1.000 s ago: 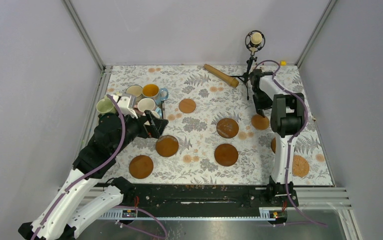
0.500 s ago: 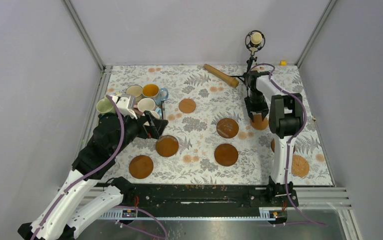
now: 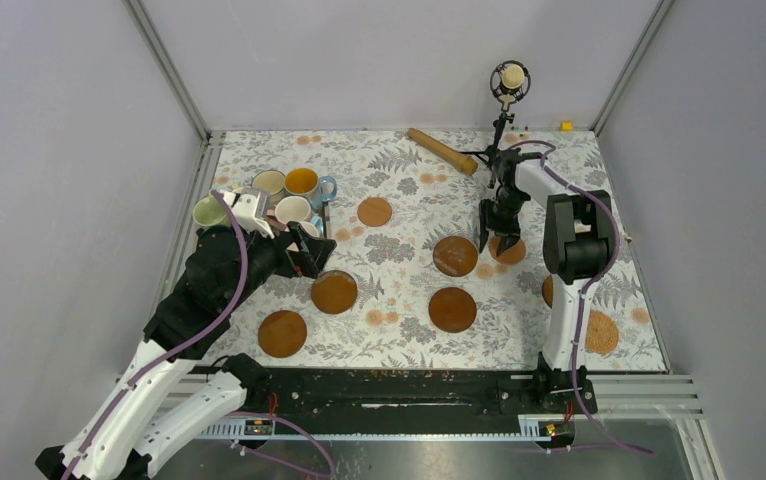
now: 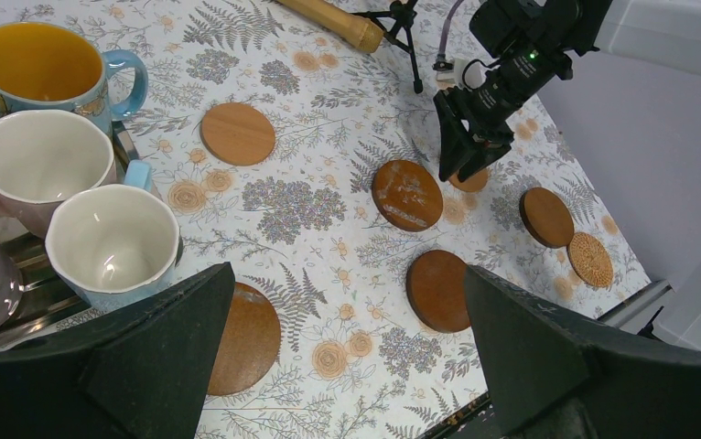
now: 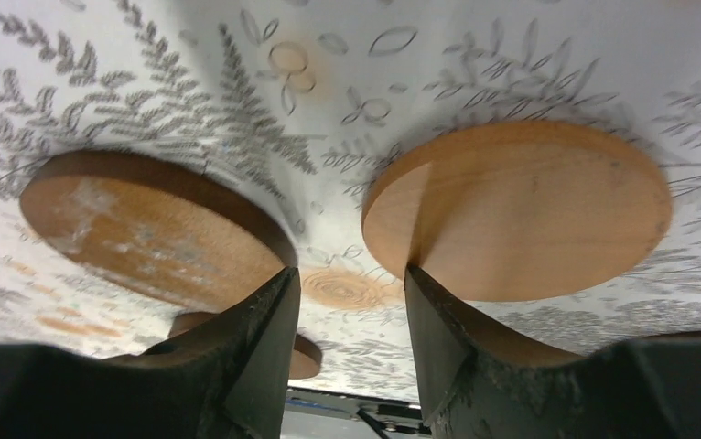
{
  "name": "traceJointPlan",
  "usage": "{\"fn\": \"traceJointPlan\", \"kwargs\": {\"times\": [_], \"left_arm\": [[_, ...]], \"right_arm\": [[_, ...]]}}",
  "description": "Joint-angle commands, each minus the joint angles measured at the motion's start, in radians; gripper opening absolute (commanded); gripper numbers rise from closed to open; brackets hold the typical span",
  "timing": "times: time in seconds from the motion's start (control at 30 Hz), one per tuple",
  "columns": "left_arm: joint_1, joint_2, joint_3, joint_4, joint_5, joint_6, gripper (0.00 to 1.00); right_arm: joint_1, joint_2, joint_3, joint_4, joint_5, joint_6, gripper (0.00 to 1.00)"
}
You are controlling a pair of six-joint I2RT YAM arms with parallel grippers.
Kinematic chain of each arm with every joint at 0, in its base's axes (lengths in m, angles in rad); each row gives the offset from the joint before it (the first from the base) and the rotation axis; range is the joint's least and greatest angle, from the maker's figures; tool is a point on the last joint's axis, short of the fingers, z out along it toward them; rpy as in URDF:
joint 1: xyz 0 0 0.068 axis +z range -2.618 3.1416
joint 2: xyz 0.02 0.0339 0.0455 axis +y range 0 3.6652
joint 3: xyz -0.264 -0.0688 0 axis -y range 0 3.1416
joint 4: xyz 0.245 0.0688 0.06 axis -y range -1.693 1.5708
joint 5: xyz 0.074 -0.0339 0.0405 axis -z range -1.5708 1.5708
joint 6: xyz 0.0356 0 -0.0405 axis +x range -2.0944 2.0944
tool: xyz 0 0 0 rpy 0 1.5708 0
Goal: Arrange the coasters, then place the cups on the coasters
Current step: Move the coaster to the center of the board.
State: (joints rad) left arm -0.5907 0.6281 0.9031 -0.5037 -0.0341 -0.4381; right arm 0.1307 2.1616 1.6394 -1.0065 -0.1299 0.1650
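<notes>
The right gripper (image 5: 351,279) stands part-spread around nothing, one finger seemingly touching the tan coaster (image 5: 530,210), just beside a darker coaster (image 5: 145,229). The left gripper (image 4: 347,274) hangs wide open near the cups (image 4: 113,242).

Desk (image 3: 409,190) cover: printed fern/flower pattern, matt, smooth; cloth or paper, can't tell. Coasters (image 4: 437,291): wood-look, mostly matt. Pale coaster (image 5: 530,210): smooth, fine grain, clean edge. Dark coaster (image 5: 145,229): brown w/ whitish scuffed patches. Woven coaster (image 4: 589,259): tan, rough weave texture. Cups (image 4: 113,242): glazed ceramic, glossy inside & out. Right hand (image 5: 349,279) fingers (image 5: 237,366): matt black plastic, slightly grainy.
</notes>
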Motion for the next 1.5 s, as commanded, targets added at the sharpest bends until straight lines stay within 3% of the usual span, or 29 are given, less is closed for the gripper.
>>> {"fn": "traceJointPlan", "kwargs": {"times": [0.0,0.4,0.53,0.7,0.9,1.1,1.3,1.47], "left_arm": [[-0.004,-0.014,0.012,0.05,-0.012,0.004,0.99],[-0.004,-0.004,0.01,0.051,-0.013,0.003,0.99],[-0.004,0.003,0.011,0.051,-0.008,0.002,0.99],[-0.004,-0.002,0.01,0.051,-0.009,0.001,0.99],[-0.006,0.016,0.012,0.051,0.017,-0.006,0.99],[-0.008,0.016,0.011,0.051,0.014,-0.006,0.99],[-0.008,0.024,0.01,0.051,0.009,-0.007,0.99],[-0.007,0.04,0.01,0.051,0.011,-0.007,0.99]], "right_arm": [[0.008,-0.096,-0.088,0.074,-0.148,0.079,0.53],[0.009,-0.289,-0.302,0.229,-0.212,0.158,0.48],[0.007,-0.437,-0.376,0.273,-0.159,0.205,0.54],[-0.033,-0.683,-0.559,0.387,0.015,0.295,0.64],[-0.166,-0.963,-0.731,0.458,0.112,0.377,0.67],[-0.219,-1.218,-0.894,0.445,0.401,0.439,0.82],[-0.289,-1.358,-0.985,0.36,0.642,0.573,0.74],[-0.404,-1.349,-1.019,0.312,0.64,0.645,0.72]]}}
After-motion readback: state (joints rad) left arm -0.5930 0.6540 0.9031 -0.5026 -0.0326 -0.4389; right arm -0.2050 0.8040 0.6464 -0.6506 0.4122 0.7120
